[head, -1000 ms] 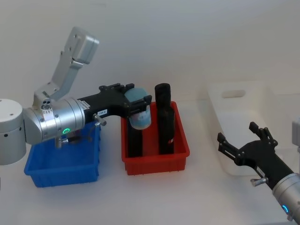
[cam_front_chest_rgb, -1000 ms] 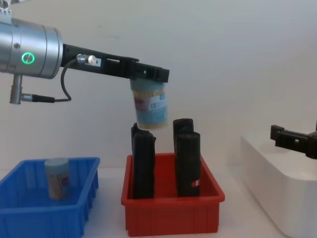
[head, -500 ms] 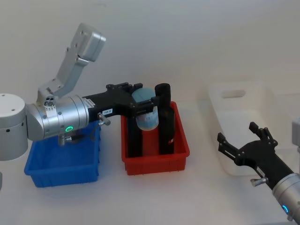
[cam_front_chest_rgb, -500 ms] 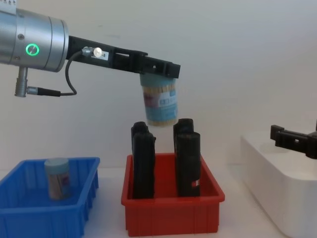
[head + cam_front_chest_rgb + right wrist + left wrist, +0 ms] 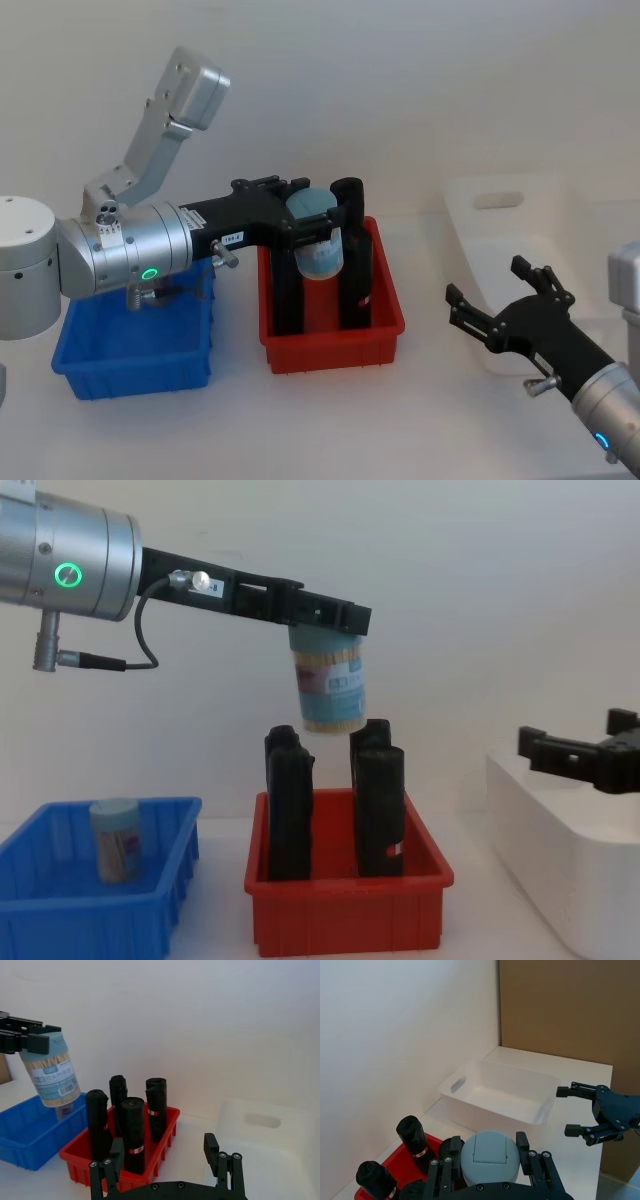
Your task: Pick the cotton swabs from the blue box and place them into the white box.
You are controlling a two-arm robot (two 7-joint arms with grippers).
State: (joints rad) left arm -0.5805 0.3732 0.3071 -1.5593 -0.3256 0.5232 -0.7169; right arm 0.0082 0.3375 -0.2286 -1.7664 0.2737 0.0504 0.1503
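My left gripper (image 5: 312,215) is shut on a jar of cotton swabs (image 5: 321,256), gripping it at its pale blue-green lid. The jar (image 5: 333,690) hangs in the air above the red bin, just over the black blocks. A second jar of cotton swabs (image 5: 115,838) stands upright in the blue box (image 5: 60,920), which sits at the left (image 5: 130,372). The white box (image 5: 465,215) lies at the far right. My right gripper (image 5: 488,285) is open and holds nothing, hovering by the white box's near left side.
A red bin (image 5: 330,350) stands between the blue box and the white box, holding several tall black upright blocks (image 5: 350,250) that reach nearly to the carried jar. A white wall runs behind. Bare tabletop lies in front of the bins.
My left gripper has carried the jar rightward and slightly higher over the red bin. My right gripper has shifted left, away from the white box's side.
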